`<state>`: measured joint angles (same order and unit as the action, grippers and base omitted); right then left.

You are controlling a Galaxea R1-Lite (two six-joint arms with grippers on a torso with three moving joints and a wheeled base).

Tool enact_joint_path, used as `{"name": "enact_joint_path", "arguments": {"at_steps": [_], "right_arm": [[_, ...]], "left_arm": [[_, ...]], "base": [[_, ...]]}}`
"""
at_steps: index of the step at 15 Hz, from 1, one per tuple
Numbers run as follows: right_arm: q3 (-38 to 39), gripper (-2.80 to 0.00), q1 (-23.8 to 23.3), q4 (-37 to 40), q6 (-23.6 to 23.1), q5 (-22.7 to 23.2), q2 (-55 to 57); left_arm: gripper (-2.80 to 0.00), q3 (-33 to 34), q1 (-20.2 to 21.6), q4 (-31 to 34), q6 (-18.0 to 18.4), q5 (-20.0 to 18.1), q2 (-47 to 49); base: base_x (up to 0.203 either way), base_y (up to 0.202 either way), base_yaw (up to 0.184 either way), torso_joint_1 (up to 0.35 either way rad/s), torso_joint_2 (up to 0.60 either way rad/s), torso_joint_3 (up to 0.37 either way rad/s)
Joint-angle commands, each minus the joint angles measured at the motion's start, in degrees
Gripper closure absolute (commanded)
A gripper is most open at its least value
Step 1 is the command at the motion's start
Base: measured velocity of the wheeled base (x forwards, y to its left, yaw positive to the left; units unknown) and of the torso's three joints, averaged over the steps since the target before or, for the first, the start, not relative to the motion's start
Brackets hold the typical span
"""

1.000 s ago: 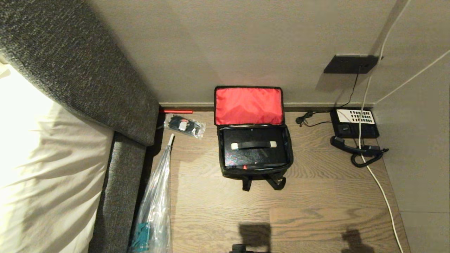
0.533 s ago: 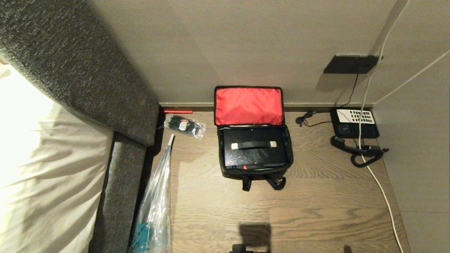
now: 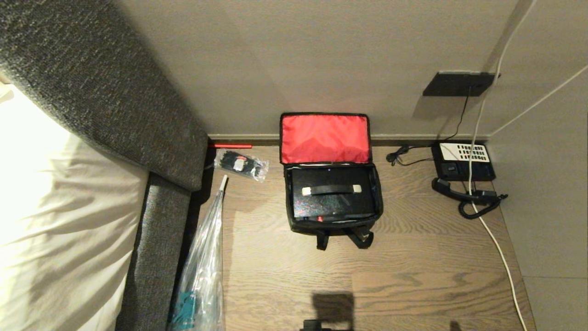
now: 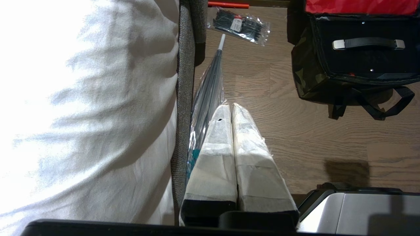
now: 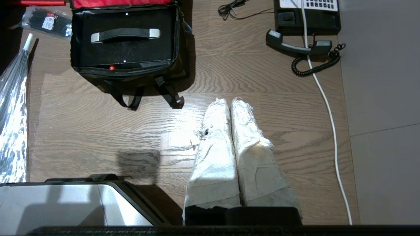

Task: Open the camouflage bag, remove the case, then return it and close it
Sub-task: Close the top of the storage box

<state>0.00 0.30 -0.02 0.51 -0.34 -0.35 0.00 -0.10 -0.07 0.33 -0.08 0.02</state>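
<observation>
The camouflage bag (image 3: 373,208) stands on the wooden floor against the wall, its lid flipped up and showing red lining (image 3: 325,138). Inside it lies the black case (image 3: 331,202) with a black handle (image 3: 331,189) facing up. Both arms are drawn back near my base and neither shows in the head view. My left gripper (image 4: 229,106) is shut and empty, hanging over the floor beside the bed, well short of the bag (image 4: 305,72). My right gripper (image 5: 228,100) is shut and empty over bare floor, near the bag's black straps (image 5: 167,95).
A grey upholstered bed (image 3: 151,257) with white bedding fills the left. A folded clear plastic umbrella (image 3: 204,276) and a small packet of black items (image 3: 241,164) lie left of the bag. A black telephone (image 3: 464,161) with handset off, and a white cable (image 3: 500,257), lie right.
The right arm's shadow at the bottom right of the head view has shrunk away as the arm pulled back. The bag and case have not moved.
</observation>
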Motion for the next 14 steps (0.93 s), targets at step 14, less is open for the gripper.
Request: {"name": "enact_joint_path", "arguments": {"at_steps": [14], "right_arm": [[0.09, 0.0, 0.05, -0.06, 0.02, -0.01, 0.18]], "left_arm": [[0.0, 0.0, 0.01, -0.01, -0.15, 0.0, -0.02]], "base": [[0.05, 0.0, 0.0, 0.0, 0.0, 0.0]]}}
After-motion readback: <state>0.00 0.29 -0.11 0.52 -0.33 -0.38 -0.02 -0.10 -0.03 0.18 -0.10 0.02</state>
